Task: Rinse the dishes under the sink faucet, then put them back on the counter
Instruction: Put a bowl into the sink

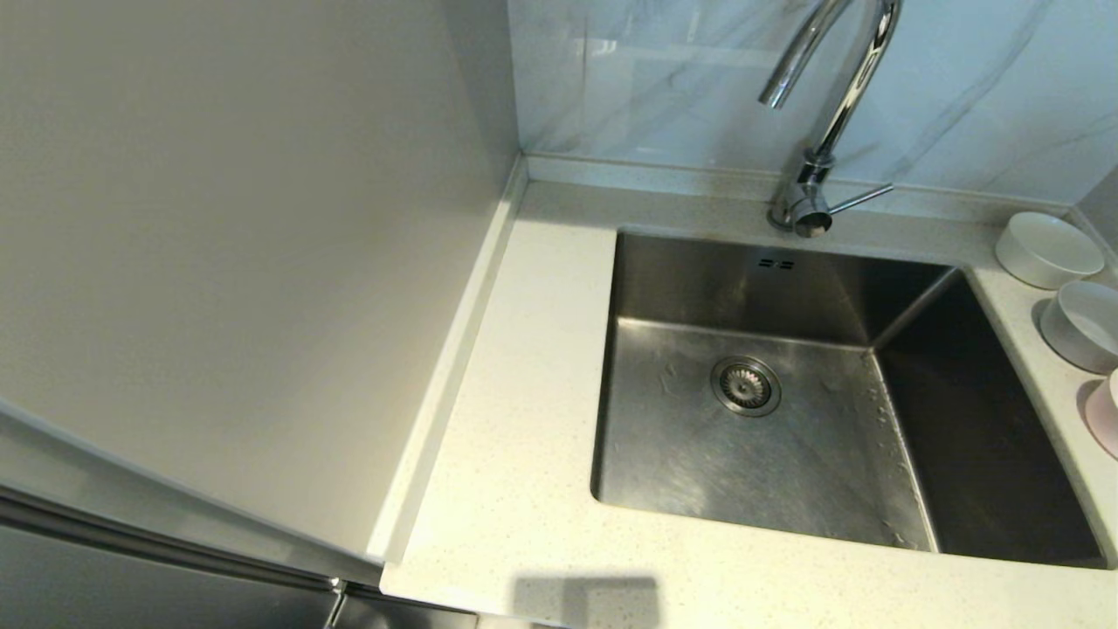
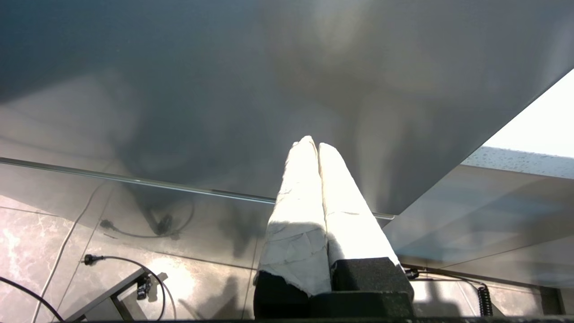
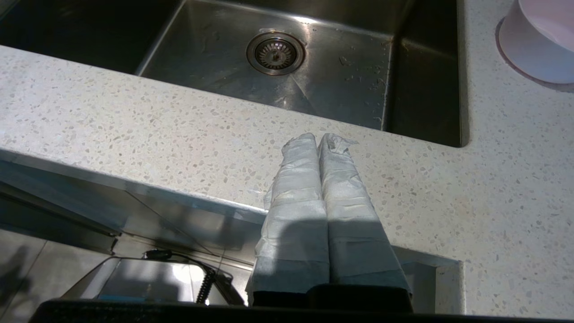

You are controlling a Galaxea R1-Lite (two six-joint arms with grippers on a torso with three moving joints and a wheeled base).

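Three bowls line the counter (image 1: pixel 515 454) to the right of the sink (image 1: pixel 769 437): a white bowl (image 1: pixel 1048 249) farthest back, a pale grey-white bowl (image 1: pixel 1083 325) in the middle, and a pale pink bowl (image 1: pixel 1105 411) nearest, cut by the frame edge. The pink bowl (image 3: pixel 536 40) also shows in the right wrist view. The chrome faucet (image 1: pixel 825 114) rises behind the basin, its spout over the back of it. The drain strainer (image 1: pixel 745 385) is bare. My right gripper (image 3: pixel 318 140) is shut and empty, low before the counter's front edge. My left gripper (image 2: pixel 312 144) is shut and empty beside a grey panel.
A tall grey cabinet side (image 1: pixel 244 262) walls off the counter's left. Glossy marble-look tile (image 1: pixel 655 79) backs the faucet. Below the counter edge lie floor tiles, cables (image 2: pixel 116 260) and a coiled cord (image 3: pixel 206 280).
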